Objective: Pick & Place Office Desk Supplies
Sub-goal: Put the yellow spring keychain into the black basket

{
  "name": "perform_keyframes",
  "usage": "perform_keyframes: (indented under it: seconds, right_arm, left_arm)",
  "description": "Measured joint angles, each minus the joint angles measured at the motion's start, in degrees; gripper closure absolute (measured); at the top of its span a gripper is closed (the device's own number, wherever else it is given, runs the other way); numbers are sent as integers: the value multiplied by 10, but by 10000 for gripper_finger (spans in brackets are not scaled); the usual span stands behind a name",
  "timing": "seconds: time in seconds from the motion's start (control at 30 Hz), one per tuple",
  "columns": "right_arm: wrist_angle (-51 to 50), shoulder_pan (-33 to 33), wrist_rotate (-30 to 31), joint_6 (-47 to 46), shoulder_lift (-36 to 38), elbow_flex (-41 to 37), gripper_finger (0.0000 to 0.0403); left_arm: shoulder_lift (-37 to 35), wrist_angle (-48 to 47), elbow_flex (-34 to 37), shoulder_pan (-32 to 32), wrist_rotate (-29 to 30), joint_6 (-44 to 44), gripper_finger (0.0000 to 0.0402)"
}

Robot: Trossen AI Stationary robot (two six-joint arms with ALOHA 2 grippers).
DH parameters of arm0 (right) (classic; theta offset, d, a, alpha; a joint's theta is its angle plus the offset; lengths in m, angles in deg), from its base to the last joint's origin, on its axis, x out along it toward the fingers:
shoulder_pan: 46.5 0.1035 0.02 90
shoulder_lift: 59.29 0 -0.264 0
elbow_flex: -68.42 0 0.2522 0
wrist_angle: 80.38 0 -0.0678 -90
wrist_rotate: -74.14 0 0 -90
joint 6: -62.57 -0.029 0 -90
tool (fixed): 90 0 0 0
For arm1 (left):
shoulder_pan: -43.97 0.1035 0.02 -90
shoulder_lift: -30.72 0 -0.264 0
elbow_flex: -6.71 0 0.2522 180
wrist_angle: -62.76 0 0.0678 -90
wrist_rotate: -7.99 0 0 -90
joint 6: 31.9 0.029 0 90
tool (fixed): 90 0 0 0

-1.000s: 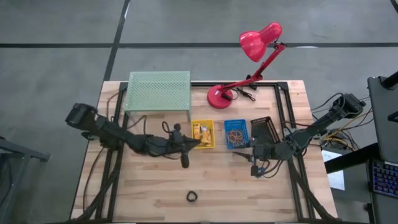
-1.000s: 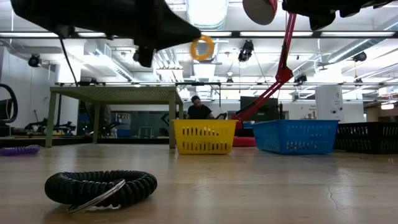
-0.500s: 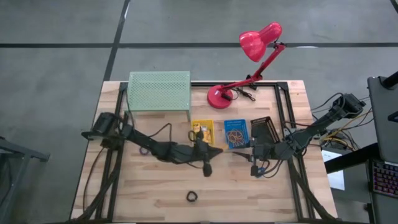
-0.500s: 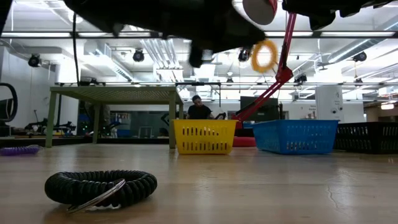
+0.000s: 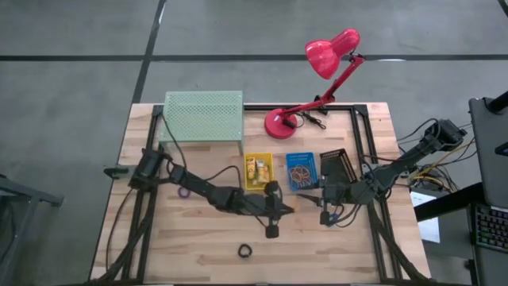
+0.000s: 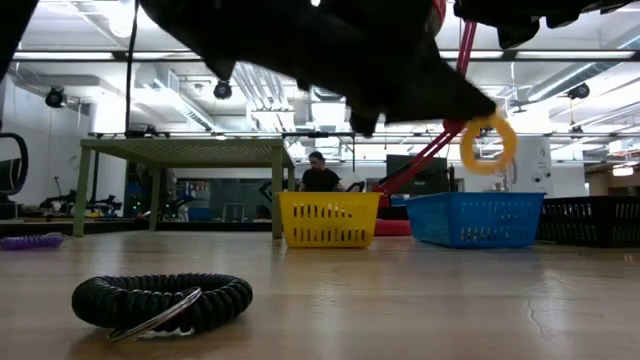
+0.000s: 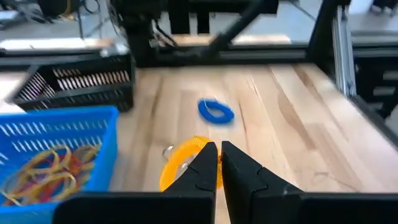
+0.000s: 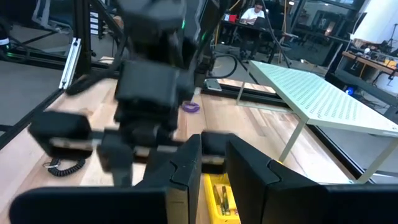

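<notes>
— Where is the left gripper [image 5: 279, 208]?

— Stretched out over the middle of the bench [image 5: 198, 238], just in front of the gap between the yellow basket [image 5: 259, 171] and the blue basket [image 5: 302, 171]. Its jaws are clenched on a yellow coil ring [image 7: 181, 167]. In the left wrist view the ring hangs pinched between the two fingertips [image 7: 205, 163], most of the loop sticking out to one side of them. The low view shows the ring [image 6: 487, 144] well above the bench, dangling under the arm.

— And the other supplies?

— A black coil ring [image 5: 245, 252] lies on the bench near the front edge, apart from both arms. A blue coil [image 7: 216, 111] lies on the wood beyond the held ring. A purple one [image 5: 183, 191] sits beside the left arm. Rubber bands [image 7: 46, 165] fill the blue basket.

— The right gripper [image 5: 324, 216]?

— Waiting beside the black basket [image 5: 337, 165]. Its jaws are released, holding nothing.
</notes>
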Motion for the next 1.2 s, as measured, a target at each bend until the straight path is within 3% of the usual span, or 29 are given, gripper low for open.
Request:
perform_keyframes:
  seconds: [0.5,0.9,1.2]
  right_arm:
    - [0,0,0,0,0,0,335]
    - [0,0,0,0,0,0,335]
    - [0,0,0,0,0,0,335]
  left_arm:
    - [75,0,-5,0,-12,-20,383]
    - [75,-2,-4,0,-27,-20,281]
    - [75,-2,-4,0,-27,-28,266]
